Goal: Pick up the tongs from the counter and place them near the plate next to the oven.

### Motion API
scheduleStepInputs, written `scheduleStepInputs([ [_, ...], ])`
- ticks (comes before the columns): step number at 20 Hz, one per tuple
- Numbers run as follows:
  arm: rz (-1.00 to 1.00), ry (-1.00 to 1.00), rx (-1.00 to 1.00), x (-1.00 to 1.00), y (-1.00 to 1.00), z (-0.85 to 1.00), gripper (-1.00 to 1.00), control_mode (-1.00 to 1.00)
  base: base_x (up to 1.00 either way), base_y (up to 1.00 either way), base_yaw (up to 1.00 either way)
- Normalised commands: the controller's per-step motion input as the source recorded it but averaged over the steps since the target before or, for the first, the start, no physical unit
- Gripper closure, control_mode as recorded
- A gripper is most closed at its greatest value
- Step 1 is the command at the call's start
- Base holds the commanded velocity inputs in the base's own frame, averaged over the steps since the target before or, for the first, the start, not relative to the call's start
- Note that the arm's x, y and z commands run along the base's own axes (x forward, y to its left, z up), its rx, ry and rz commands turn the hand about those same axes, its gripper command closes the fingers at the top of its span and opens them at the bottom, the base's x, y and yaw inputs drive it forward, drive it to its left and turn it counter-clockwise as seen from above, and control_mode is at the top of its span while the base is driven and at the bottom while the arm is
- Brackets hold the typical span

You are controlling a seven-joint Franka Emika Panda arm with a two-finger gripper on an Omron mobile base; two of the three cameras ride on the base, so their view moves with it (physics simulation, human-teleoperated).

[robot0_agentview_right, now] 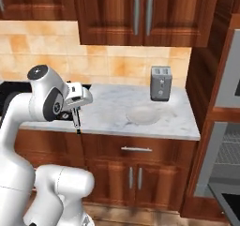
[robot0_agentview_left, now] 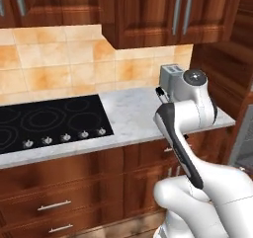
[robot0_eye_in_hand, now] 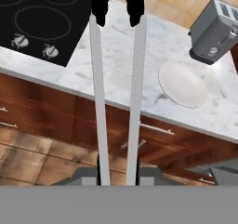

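While the hand grips the tongs between closed fingers above the bench front edge, the plate lies to the right, near the toaster.

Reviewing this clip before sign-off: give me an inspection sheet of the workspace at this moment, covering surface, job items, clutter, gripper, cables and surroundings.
Surface: white-grey marble counter over dark reddish-brown cabinets.
Job items: tongs held in the gripper, off the counter, their dark tips pointing away from the hand. Plate lies flat on the marble in front of the toaster, nothing on it.
Clutter: silver toaster upright by the backsplash, behind the plate.
Gripper: gripper shut on the tongs, above the counter's front edge, left of the plate in the right base view.
Cables: nothing seen.
Surroundings: black cooktop with knobs set into the counter, tiled backsplash, wall cabinets above, oven in the tall unit at the counter's right end.
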Motion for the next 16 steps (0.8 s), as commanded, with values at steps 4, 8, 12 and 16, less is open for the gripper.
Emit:
scheduleStepInputs([
  [4, 0.0, 0.0, 0.0, 0.0, 0.0, 0.0, 1.0, 1.0, 1.0, -0.24, 0.06],
  [8, 0.0, 0.0, 0.0, 0.0, 0.0, 0.0, 1.0, 1.0, 1.0, -0.13, 0.07],
  [12, 0.0, 0.0, 0.0, 0.0, 0.0, 0.0, 1.0, 1.0, 0.95, -0.02, 0.12],
  [16, 0.0, 0.01, 0.06, 0.07, 0.0, -0.43, 1.0, -1.0, 0.16, 0.0, 0.03],
])
